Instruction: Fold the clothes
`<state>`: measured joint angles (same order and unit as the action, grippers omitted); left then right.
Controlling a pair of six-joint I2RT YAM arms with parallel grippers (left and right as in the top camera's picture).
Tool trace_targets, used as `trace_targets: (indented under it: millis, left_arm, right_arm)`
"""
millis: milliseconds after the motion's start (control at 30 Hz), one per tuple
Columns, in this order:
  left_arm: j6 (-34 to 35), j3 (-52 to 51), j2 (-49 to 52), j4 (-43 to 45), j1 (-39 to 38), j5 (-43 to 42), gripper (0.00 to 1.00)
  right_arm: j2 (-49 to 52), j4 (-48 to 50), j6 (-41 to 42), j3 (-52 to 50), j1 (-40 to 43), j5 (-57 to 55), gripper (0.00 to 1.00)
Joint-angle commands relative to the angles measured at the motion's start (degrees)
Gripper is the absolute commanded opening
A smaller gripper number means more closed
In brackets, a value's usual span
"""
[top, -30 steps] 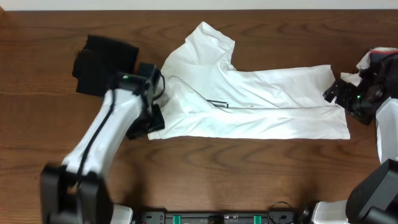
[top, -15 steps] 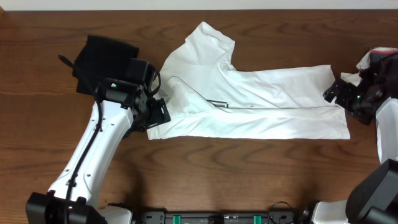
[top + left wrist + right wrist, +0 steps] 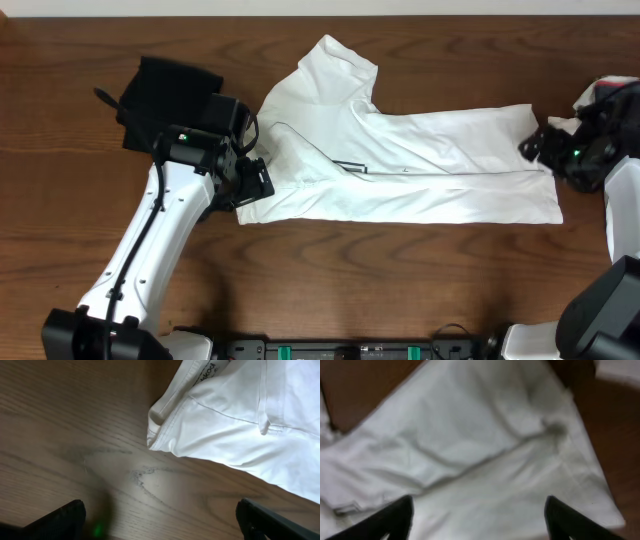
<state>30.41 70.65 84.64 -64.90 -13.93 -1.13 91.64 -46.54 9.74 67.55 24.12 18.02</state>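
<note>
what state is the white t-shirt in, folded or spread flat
Partly folded: the white t-shirt lies doubled into a long band, a layered edge running along it, one flap sticking out.

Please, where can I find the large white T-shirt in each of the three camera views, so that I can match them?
Overhead: the large white short-sleeved T-shirt lies spread across the middle, running left to right.
Left wrist: only a folded corner of the T-shirt shows, in the upper right.
Right wrist: the T-shirt fills almost the whole picture, blurred.
Shared landmark: the brown wooden table under it, visible in all three.
</note>
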Motion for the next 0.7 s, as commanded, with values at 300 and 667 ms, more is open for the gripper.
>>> trace_targets:
  millis: [300,667]
  left_arm:
    - [0.33,0.55,-0.09,-0.17,0.15,0.50,0.98]
    - [0.33,0.55,-0.09,-0.15,0.15,0.50,0.98]
  right_arm:
    - [-0.24,-4.28,3.43,-7.76,-0.57,0.00,0.01]
    - [-0.24,15.41,6.54,-21.42,-0.57,-0.11,0.01]
